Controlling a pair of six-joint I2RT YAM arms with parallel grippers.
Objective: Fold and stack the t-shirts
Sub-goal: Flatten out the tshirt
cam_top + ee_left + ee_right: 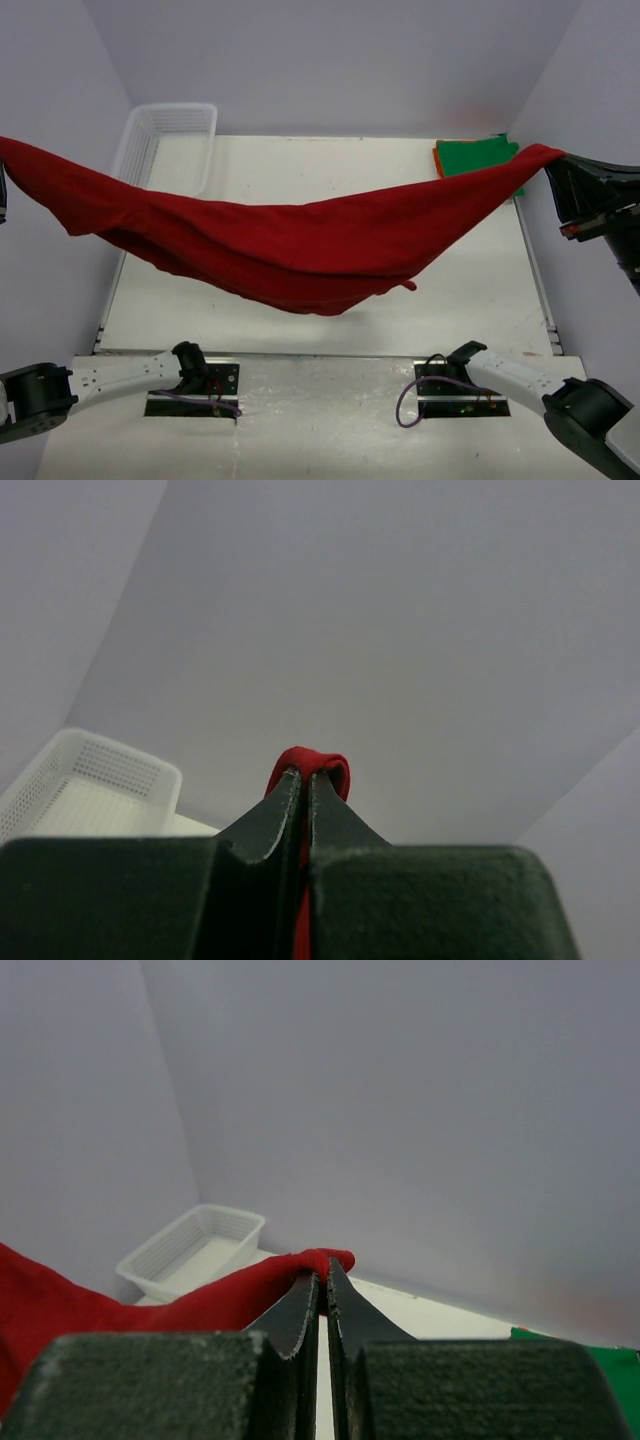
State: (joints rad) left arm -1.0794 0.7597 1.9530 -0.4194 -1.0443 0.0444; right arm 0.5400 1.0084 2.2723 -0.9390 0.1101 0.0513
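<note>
Cloth is hanging across the whole width of the scene: the dark red t-shirt (290, 250) is being held up by its two ends above the tabletop (330, 170). Its middle is sagging in a long curve toward the near side. Whether the lowest part is touching the tabletop, I cannot tell.

At the left, the left end effector (305, 775) is pinching one end of this shirt. Its two fingers are pressing together, and a small red fold is sticking out over their tips. At the right, the right end effector (323, 1278) is doing the same with the other end: its fingers are pressing together on a red edge, and the cloth is running away from it to the left.

In the far right corner, the green t-shirt (478, 157) is lying folded on the tabletop. It is resting on the orange t-shirt (438, 158), of which only a narrow edge is showing at the left side. In the top view, the right end of the red shirt is covering part of this stack.

In the far left corner, a white mesh basket (135, 150) is standing, and the red cloth is hiding its near part.
</note>
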